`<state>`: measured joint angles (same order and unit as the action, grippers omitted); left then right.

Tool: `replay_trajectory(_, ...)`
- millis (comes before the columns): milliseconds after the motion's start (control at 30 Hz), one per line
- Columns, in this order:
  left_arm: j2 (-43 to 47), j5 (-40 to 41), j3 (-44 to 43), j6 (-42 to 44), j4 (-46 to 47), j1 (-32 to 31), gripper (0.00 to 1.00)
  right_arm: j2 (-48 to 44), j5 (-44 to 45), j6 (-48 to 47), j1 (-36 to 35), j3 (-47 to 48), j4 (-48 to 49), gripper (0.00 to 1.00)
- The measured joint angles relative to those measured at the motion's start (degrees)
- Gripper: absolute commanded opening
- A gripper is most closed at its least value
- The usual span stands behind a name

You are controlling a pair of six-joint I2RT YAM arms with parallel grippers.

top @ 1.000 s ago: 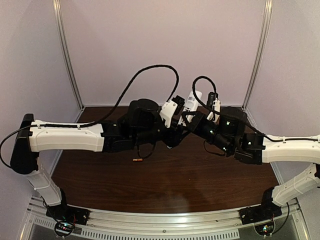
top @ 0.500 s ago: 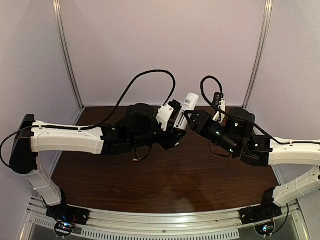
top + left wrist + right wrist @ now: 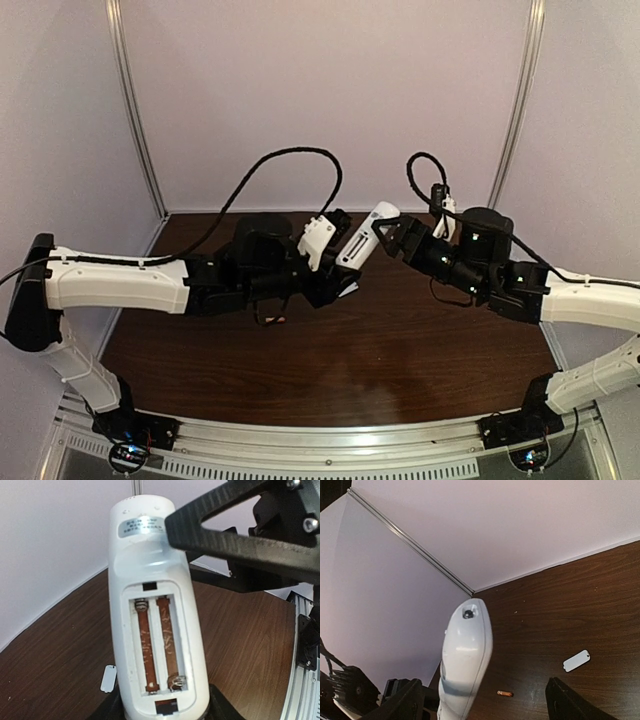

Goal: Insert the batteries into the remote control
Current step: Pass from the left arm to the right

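Note:
My left gripper [image 3: 165,711] is shut on the lower end of the white remote control [image 3: 150,610] and holds it up off the table. Its back faces the left wrist camera. The battery bay [image 3: 157,645] is uncovered, showing two brown slots with metal springs. From above, the remote [image 3: 365,232] slants up to the right out of the left gripper [image 3: 335,262]. My right gripper [image 3: 480,700] stands open around the remote's top end [image 3: 466,650], with a gap on both sides. One orange battery [image 3: 504,693] lies on the table below.
A small loose white cover piece [image 3: 576,660] lies on the dark wooden table [image 3: 400,350], also visible beside the remote [image 3: 108,678]. Pale booth walls and metal corner posts [image 3: 135,120] close in the back. The right gripper's black finger [image 3: 240,535] crosses over the remote's top.
The right gripper's jaws have opened wide at the remote's top end. The left arm has drawn back to the left, and the remote now tilts lower towards the right.

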<state>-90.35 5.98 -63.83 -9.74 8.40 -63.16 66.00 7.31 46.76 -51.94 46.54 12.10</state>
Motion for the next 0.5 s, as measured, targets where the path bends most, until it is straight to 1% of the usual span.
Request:
replay_trajectory(100,1.4,-1.2,0.7,1.7,0.0,0.0,0.11,0.5,-4.9,0.1,1.7,0.0,-0.5,0.78)
replay_trajectory(367,3.0,-3.3,1.7,5.9,-3.5,0.0,0.09,0.9,-16.6,2.5,4.8,-0.2,2.6,0.50)
replay_trajectory(500,3.7,-3.4,2.3,7.3,-5.5,0.0,0.08,1.4,-20.8,3.9,5.7,-0.6,4.1,0.38)
